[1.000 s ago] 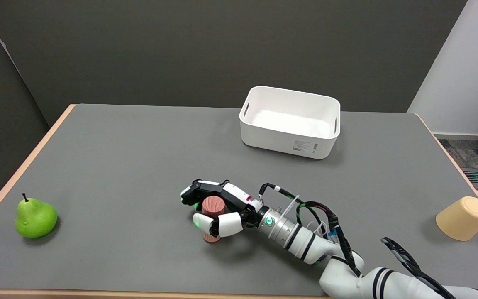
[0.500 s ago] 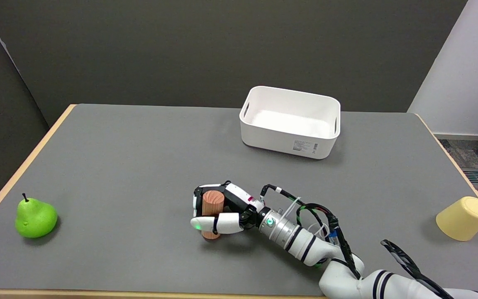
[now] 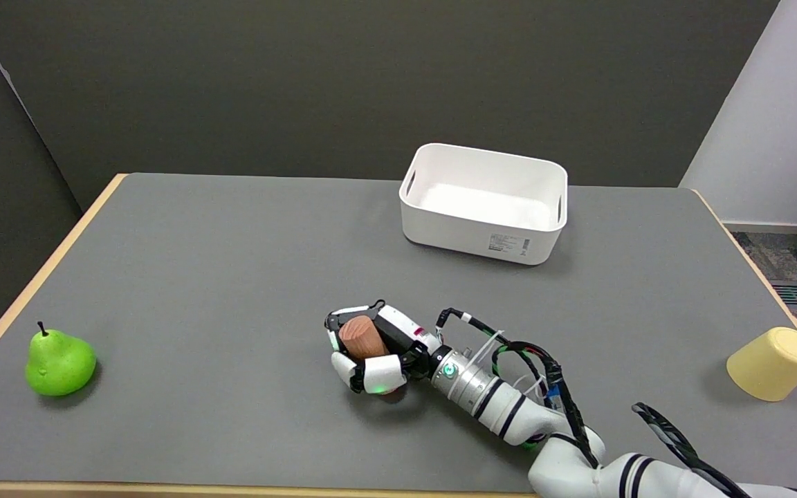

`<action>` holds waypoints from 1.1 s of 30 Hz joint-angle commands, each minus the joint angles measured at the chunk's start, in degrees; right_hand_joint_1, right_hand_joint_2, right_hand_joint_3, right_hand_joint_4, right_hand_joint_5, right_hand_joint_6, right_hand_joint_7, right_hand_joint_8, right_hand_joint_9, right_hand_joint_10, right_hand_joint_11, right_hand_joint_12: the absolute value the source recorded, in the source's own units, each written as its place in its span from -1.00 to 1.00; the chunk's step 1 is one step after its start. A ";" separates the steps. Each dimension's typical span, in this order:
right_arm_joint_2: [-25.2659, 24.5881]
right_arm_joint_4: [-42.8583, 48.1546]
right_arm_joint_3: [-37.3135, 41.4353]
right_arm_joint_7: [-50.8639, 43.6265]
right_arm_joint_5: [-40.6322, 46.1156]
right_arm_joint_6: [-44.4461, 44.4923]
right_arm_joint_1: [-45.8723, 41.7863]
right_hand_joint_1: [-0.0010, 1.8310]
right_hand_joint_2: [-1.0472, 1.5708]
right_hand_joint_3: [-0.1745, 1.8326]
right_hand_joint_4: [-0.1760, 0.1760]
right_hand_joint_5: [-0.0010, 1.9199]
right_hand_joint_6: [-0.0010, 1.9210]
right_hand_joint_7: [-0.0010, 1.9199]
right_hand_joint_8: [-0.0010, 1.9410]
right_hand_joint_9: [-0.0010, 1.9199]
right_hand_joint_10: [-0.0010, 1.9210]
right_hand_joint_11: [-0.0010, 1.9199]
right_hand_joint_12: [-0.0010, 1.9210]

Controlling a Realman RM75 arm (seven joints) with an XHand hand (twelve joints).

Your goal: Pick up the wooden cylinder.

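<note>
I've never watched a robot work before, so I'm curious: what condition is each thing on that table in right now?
wooden cylinder: tilted, gripped in the robot hand.
right robot hand: fingers wrapped around the cylinder.
white bin: upright, open on top, nothing visible inside.
green pear: standing upright, stem up, untouched.
yellow cup: standing upside down near the table's right edge.

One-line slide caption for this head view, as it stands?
Right hand grips the tilted wooden cylinder above the grey table; pear, white bin and yellow cup stand apart.
</note>
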 commanded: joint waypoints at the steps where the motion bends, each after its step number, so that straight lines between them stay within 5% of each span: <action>1: -0.55 0.20 -0.29 -4.77 3.26 -1.61 0.15 -0.09 0.51 0.16 0.27 -0.34 1.00 -0.04 1.00 0.25 1.00 -0.22 1.00; 14: -0.79 0.41 0.23 -4.96 3.27 0.44 0.63 -0.14 0.62 -0.06 0.13 -0.44 1.00 -0.08 1.00 0.25 1.00 -0.25 1.00; 33: -0.07 7.76 3.46 -13.75 5.83 2.59 3.30 -0.10 0.58 0.03 0.02 -0.40 1.00 0.03 1.00 0.33 1.00 0.00 1.00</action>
